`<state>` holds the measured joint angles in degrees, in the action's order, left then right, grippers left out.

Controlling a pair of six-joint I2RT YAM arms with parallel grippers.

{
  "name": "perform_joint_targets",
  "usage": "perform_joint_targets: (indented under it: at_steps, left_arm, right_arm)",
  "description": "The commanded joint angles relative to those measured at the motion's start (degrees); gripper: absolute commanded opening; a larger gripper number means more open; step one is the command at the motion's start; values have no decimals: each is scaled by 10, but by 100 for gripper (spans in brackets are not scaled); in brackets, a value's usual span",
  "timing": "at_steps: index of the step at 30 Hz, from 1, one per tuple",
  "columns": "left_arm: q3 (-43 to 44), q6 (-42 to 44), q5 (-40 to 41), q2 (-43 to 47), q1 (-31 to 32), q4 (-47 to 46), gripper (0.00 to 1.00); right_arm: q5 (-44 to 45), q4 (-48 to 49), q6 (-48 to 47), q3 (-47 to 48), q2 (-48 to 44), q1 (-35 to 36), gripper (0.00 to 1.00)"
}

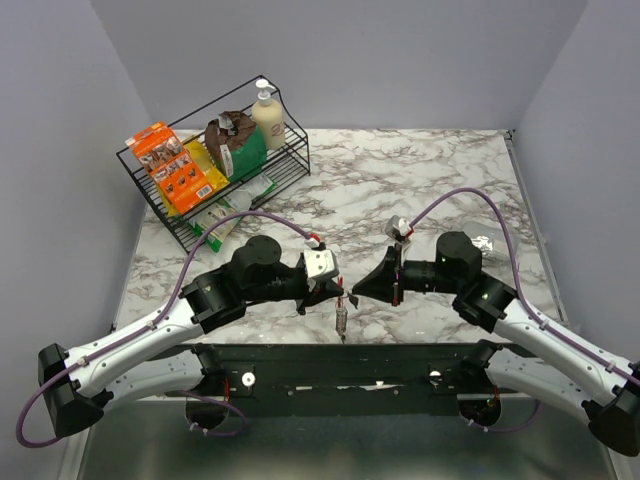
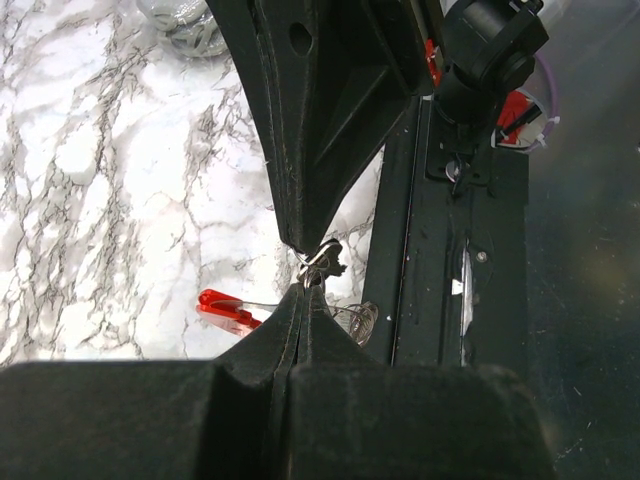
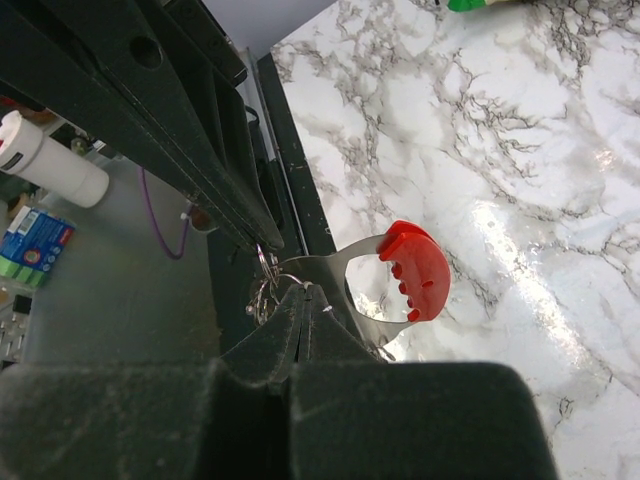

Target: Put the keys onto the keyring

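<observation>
One white marble-patterned surface (image 1: pixel 420 170) carried everything, with a black mounting rail along its near edge. Two black-and-white robot arms rose from that edge, the left arm (image 1: pixel 150 335) and the right arm (image 1: pixel 540 335). Each trailed one purple cable, and they bent inward to meet near the middle of the near edge.

One black wire basket (image 1: pixel 298 150) stood at the far left corner. It held two orange printed cartons (image 1: pixel 172 165), one yellow packet (image 1: pixel 205 160), one dark brown bag with a green band (image 1: pixel 236 145) and one cream pump bottle (image 1: pixel 267 115). Pale green-and-white packets (image 1: pixel 235 200) lay in its lower front part; their number could not be told. One clear plastic container with silvery metal things in it lay near the right edge, behind the right arm.

The left hand (image 1: pixel 330 290) and the right hand (image 1: pixel 362 290) faced each other tip to tip. Both had their fingers pressed together, the right pinching one small dark key and the left the silvery wire loops of the one keyring (image 1: pixel 344 308), a red curved clip joined to silvery metal links. The keyring hung between the two hands above the near edge, its chain dangling downward. The right wrist view showed its red clip (image 3: pixel 415 270) on a shiny metal blade, beside thin wire rings (image 3: pixel 265 282).

Any other keys could not be made out among the small metal loops.
</observation>
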<state>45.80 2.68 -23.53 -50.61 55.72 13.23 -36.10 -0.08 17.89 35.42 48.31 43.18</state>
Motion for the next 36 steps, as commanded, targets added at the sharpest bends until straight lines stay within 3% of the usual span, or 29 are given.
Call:
perform_joint_targets:
  at_steps: [1, 36]
  left_arm:
    - [2, -2, 21, 17, 0, -43, 0]
    - [-19, -25, 31, 26, 0, -87, 0]
  right_arm:
    - [-20, -19, -16, -18, 6, 3, 0]
    - [-78, -12, -37, -21, 58, 3, 0]
